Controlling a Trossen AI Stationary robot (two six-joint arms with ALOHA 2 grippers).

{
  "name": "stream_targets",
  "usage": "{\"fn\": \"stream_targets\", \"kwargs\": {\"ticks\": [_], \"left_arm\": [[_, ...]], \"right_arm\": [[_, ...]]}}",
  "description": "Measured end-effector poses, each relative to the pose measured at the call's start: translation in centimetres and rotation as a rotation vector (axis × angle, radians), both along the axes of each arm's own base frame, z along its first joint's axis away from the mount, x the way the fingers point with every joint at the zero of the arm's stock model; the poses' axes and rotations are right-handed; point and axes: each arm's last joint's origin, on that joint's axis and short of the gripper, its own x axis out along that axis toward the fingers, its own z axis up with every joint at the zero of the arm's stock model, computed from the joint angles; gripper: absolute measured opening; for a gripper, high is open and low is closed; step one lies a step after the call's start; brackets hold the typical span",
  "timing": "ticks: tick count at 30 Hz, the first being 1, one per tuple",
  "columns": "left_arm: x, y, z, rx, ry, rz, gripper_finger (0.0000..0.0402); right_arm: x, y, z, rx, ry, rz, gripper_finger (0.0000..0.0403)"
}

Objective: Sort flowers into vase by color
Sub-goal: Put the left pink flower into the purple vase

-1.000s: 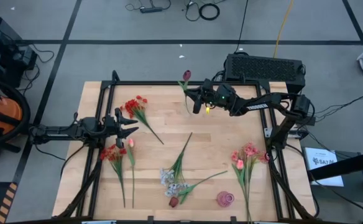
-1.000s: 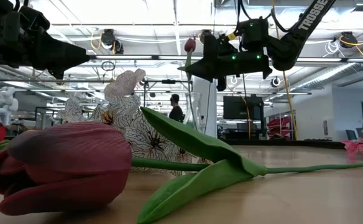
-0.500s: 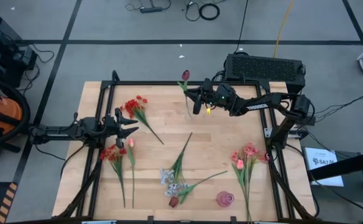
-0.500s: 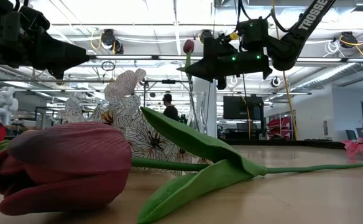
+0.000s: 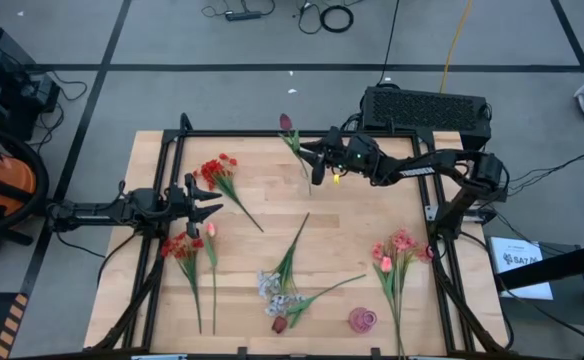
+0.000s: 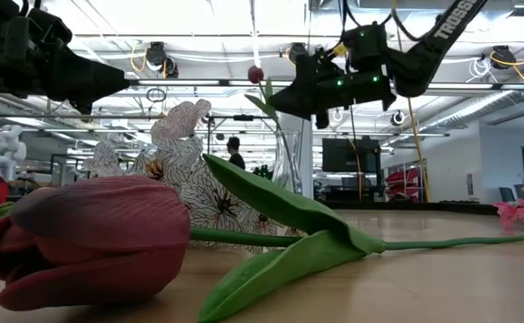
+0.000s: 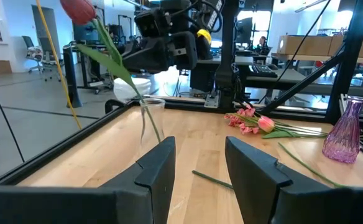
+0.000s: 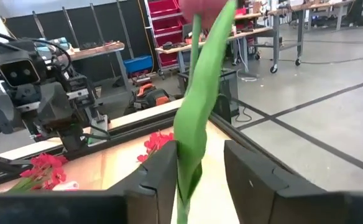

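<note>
Right gripper (image 5: 317, 163) is standing with fingers apart around the tulip (image 7: 81, 10), apparently already stemmed in the glass vase (image 7: 150, 119) (barely visible overhead); withdrawing straight avoids snagging leaves.

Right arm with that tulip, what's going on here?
The right gripper is at the table's far edge, over a clear glass vase. Its fingers are open on either side of a dark maroon tulip, whose stem stands tilted in the vase. The left gripper waits open at the left side. Red and pink flowers lie unsorted on the table.
</note>
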Motion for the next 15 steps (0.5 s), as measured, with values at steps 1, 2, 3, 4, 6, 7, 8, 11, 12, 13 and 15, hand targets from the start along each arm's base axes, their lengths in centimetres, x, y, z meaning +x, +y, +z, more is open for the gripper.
{"fn": "stream_targets", "kwargs": {"ticks": [1, 2, 3, 4, 6, 7, 8, 11, 12, 13, 15], "left_arm": [[0.0, 0.0, 0.0, 0.0, 0.0, 0.0, 0.0148], [0.0, 0.0, 0.0, 0.0, 0.0, 0.0, 0.0148], [0.0, 0.0, 0.0, 0.0, 0.0, 0.0, 0.0148], [0.0, 0.0, 0.0, 0.0, 0.0, 0.0, 0.0148], [0.0, 0.0, 0.0, 0.0, 0.0, 0.0, 0.0148], [0.0, 0.0, 0.0, 0.0, 0.0, 0.0, 0.0148], [0.0, 0.0, 0.0, 0.0, 0.0, 0.0, 0.0148], [0.0, 0.0, 0.0, 0.0, 0.0, 0.0, 0.0148], [0.0, 0.0, 0.0, 0.0, 0.0, 0.0, 0.0148], [0.0, 0.0, 0.0, 0.0, 0.0, 0.0, 0.0148], [0.0, 0.0, 0.0, 0.0, 0.0, 0.0, 0.0148]], "right_arm": [[-0.2, 0.1, 0.3, -0.008, 0.009, 0.0, 0.0129], [-0.3, 0.1, 0.6, -0.021, 0.016, 0.001, 0.013], [-0.5, 0.2, 0.9, -0.032, 0.021, 0.002, 0.0132], [-0.7, 0.3, 1.2, -0.036, 0.029, 0.002, 0.0132], [-1.1, 0.5, 2.0, -0.055, 0.033, 0.002, 0.0132], [-1.4, 0.6, 2.4, -0.063, 0.036, 0.002, 0.0132], [-1.6, 0.7, 2.8, -0.072, 0.038, -0.001, 0.0132], [-2.4, 1.1, 4.0, -0.08, 0.045, -0.005, 0.0132], [-2.8, 1.2, 4.4, -0.076, 0.05, -0.009, 0.0132], [-3.1, 1.4, 4.7, -0.063, 0.059, -0.014, 0.0132], [-3.9, 1.7, 5.3, -0.024, 0.08, -0.05, 0.0132]]}}
